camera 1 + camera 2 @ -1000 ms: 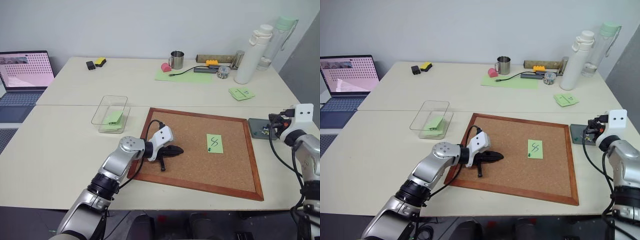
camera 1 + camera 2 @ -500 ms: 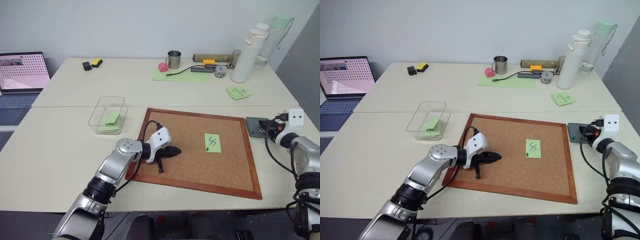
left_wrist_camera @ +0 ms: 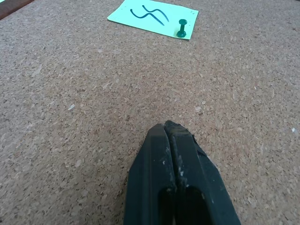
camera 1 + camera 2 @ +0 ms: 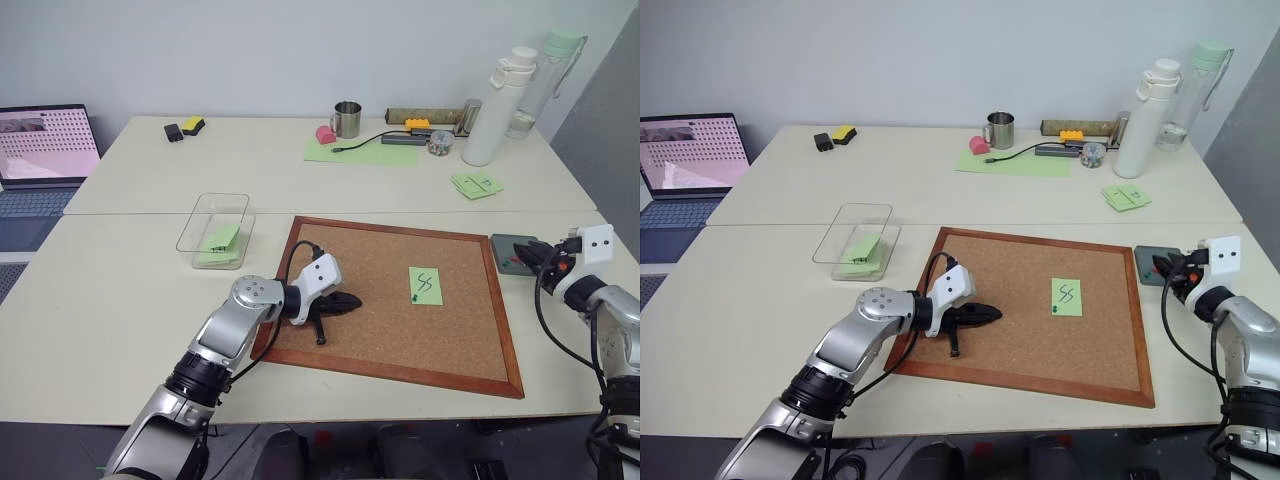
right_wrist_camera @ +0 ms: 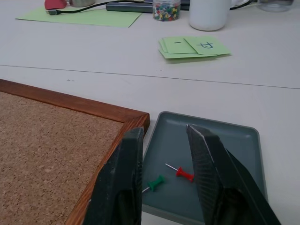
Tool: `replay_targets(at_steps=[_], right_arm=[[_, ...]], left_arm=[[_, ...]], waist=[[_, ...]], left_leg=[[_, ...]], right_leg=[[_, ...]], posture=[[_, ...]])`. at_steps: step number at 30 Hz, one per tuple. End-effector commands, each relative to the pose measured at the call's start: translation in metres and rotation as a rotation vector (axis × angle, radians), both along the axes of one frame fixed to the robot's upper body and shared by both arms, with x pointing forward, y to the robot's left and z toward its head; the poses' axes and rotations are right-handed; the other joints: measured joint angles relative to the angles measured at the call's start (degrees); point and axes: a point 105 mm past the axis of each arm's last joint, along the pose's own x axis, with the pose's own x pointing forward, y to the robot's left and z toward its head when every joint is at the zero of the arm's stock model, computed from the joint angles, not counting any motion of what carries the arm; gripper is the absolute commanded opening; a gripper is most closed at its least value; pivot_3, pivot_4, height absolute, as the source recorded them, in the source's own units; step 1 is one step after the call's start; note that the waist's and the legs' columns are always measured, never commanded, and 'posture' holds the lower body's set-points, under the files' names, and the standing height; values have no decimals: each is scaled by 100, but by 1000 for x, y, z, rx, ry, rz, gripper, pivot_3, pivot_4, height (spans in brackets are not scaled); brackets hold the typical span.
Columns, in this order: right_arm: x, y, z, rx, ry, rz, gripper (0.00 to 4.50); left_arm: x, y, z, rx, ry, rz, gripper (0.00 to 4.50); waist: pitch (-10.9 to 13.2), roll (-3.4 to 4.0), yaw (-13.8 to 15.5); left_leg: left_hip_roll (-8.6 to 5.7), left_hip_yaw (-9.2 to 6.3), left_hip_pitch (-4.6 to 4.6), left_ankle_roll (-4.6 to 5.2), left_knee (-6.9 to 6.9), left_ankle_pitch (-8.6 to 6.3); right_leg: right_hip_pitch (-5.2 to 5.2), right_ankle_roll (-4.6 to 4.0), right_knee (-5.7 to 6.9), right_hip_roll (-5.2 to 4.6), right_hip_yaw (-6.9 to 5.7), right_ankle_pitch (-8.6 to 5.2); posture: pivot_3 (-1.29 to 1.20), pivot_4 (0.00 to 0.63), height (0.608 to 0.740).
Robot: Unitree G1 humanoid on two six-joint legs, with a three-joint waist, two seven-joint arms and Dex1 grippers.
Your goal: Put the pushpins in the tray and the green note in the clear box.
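Pushpins [image 5: 169, 177] in the tray

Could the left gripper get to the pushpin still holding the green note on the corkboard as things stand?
Probably yes. The left gripper is shut and rests on the corkboard, pointing toward the green note; bare cork lies between it and the pushpin. It would have to open first.
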Motion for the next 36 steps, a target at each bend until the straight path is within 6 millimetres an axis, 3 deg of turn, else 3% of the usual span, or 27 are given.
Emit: replay_targets(at_steps=[1,3,7,12,18,25,30,36], right_arm=[[-10,30,23,-13,-86,135,1507],[-19,51,24,-16,-84,219,1507],[-50,116,14,-10,-39,459,1507],[-63,151,-4,-25,13,534,1507],[-60,170,-21,-31,43,550,1507],[-49,170,-36,-48,74,503,1507],[-52,173,-44,-34,101,514,1507],[-53,174,-41,-15,89,526,346]], left_arm=[[0,9,-15,50,44,25,0],[0,10,-15,51,44,25,0],[-1,11,-15,52,47,30,0],[-2,10,-16,48,49,33,0],[-1,10,-15,48,47,33,0],[-1,10,-15,49,47,36,0],[-3,13,-16,49,52,42,0],[-3,12,-16,46,52,45,0]], waist=[[0,0,5],[0,0,5],[-1,2,13],[1,-5,10],[1,-5,13],[1,-7,16],[1,-6,14],[1,-6,13]], left_leg=[[0,0,0,0,0,0],[0,-3,-1,0,0,0],[2,-5,-2,0,-1,0],[2,-11,-5,0,1,0],[1,-11,-4,1,1,-1],[0,-8,-4,2,1,-1],[0,-8,-4,2,0,-1],[1,-10,-4,2,0,-2]], right_leg=[[0,0,0,0,0,0],[0,0,-1,1,0,0],[1,0,-5,4,-1,0],[2,0,-5,1,-4,0],[1,1,-9,2,-8,1],[1,1,-13,2,-9,1],[0,1,-13,2,-9,1],[0,1,-13,3,-9,1]], posture=[[0,150,740],[0,150,740],[0,150,740],[0,150,740],[0,150,740],[0,150,740],[0,150,740],[0,150,740]])
